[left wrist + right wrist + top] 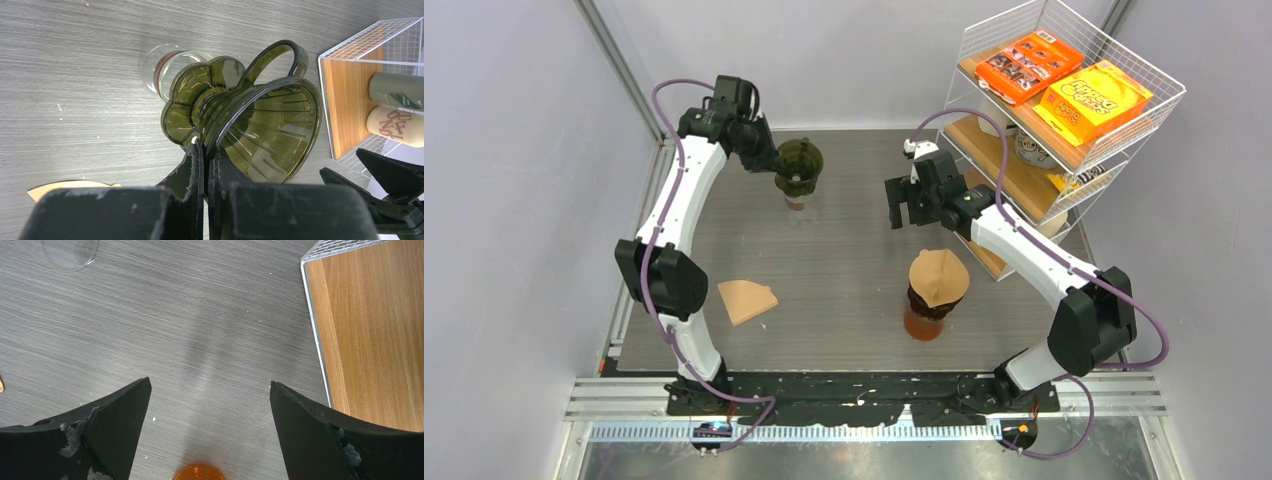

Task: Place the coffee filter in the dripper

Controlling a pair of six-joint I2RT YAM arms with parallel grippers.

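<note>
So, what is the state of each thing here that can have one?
Green transparent plastic dripper: tilted, empty, held at its rim.
Left fingers: shut on that dripper.
Right fingers: open, holding nothing.
Flat brown paper filter: lying on the table, unused.
Opened brown paper filter: seated in the dark dripper.
Clear glass carafe: upright, no dripper on it.

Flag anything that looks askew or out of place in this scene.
The green dripper is tilted, pinched by its rim in the shut left gripper rather than seated level on the glass carafe. A loose paper filter also lies flat on the table.
</note>
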